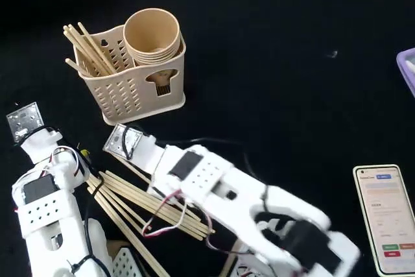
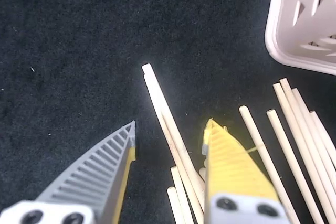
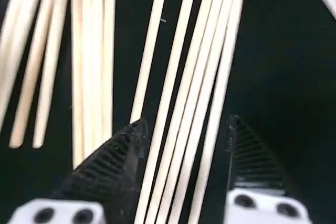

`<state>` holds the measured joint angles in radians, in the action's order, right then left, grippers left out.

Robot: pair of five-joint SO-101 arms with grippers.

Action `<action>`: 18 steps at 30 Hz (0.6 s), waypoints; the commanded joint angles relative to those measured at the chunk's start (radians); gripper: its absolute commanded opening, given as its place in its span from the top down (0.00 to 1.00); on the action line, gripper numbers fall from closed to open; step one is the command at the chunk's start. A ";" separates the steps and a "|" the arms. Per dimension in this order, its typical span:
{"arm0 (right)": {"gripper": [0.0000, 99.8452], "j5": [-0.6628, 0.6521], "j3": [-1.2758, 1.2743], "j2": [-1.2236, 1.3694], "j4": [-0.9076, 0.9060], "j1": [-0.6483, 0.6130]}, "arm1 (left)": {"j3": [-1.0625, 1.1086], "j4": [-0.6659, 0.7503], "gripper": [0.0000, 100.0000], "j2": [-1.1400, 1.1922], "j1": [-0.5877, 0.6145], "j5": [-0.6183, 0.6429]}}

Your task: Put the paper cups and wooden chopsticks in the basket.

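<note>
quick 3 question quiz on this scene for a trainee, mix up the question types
1. True or false: the paper cups already sit stacked in the basket.
2. Pick one. The right claw is: A shut on a cup; B open over loose chopsticks; C shut on the basket's rim.
3. Fill in: the left claw is ____ (open or shut).

Key: 1 true. 2 B. 3 open.

Black-covered table [image 1: 292, 82] w/ phone [image 1: 385, 218] near edge, purple obj [image 1: 408, 66] at side.
</note>
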<state>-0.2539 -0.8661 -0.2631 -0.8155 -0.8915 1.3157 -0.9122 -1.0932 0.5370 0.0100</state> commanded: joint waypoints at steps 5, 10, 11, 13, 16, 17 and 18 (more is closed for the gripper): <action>0.87 -0.012 0.160 0.260 -0.006 0.101 | -0.015 0.011 0.78 -0.011 0.012 0.011; 0.98 -0.014 0.182 0.240 -0.112 0.198 | -0.015 0.009 0.78 -0.011 0.012 0.011; 0.99 -0.020 0.182 0.220 -0.133 0.222 | -0.015 0.009 0.78 -0.011 0.012 0.009; 0.99 -0.072 0.176 0.162 -0.183 0.261 | -0.015 0.009 0.78 -0.011 0.012 0.009; 0.99 -0.133 0.168 0.061 -0.288 0.304 | -0.015 0.009 0.78 -0.011 0.012 0.009; 0.99 -0.150 0.166 0.031 -0.318 0.316 | -0.015 0.011 0.78 -0.011 0.012 0.009; 0.99 -0.167 0.160 0.002 -0.339 0.330 | -0.015 0.011 0.78 -0.011 0.012 0.009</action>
<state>-0.3537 -0.7204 -0.1189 -1.0579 -0.6306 1.3157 -0.9122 -1.0932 0.5401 0.0100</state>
